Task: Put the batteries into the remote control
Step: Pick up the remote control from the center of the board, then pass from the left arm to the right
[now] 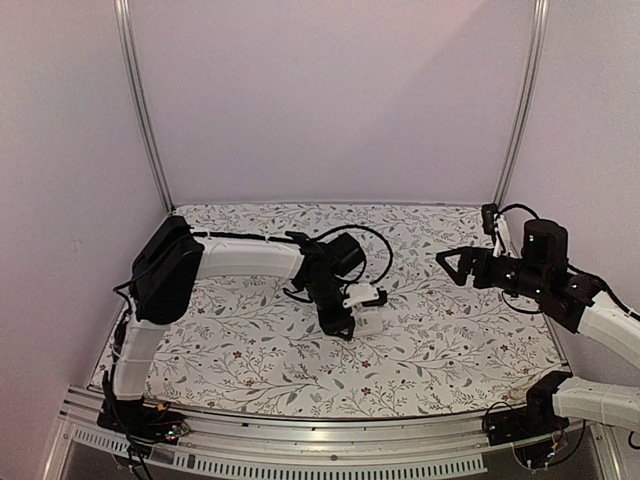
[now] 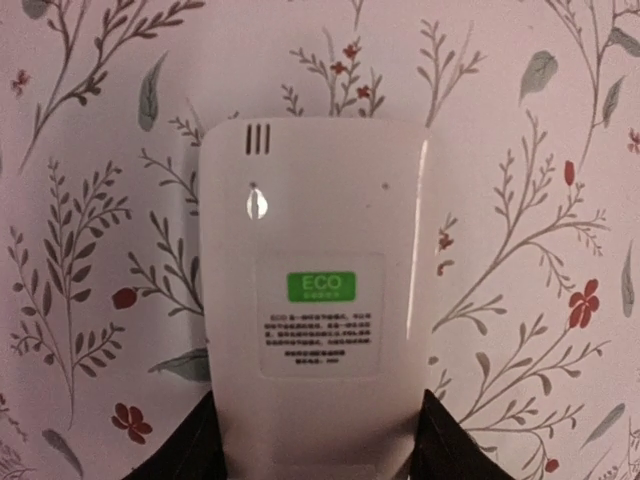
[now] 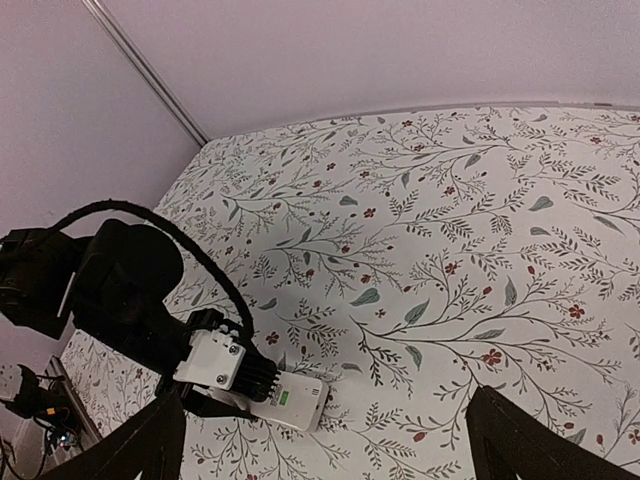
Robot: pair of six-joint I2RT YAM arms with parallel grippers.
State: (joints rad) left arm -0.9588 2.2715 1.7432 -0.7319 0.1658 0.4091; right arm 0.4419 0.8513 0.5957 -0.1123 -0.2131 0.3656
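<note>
The white remote control (image 2: pixel 315 300) lies back side up, showing a green ECO sticker and small vent slots. My left gripper (image 2: pixel 318 458) is shut on its near end, one black finger on each long side. The top view shows the remote (image 1: pixel 368 322) low at the table's middle, and I cannot tell whether it touches the cloth. It also shows in the right wrist view (image 3: pixel 297 399). My right gripper (image 1: pixel 448 262) is open and empty, raised over the right half of the table, pointing left. No batteries are in view.
A floral-patterned cloth (image 1: pixel 450 340) covers the table. Two metal posts (image 1: pixel 140 110) stand at the back corners before a plain wall. The left arm's black cable (image 3: pixel 190 245) loops above its wrist.
</note>
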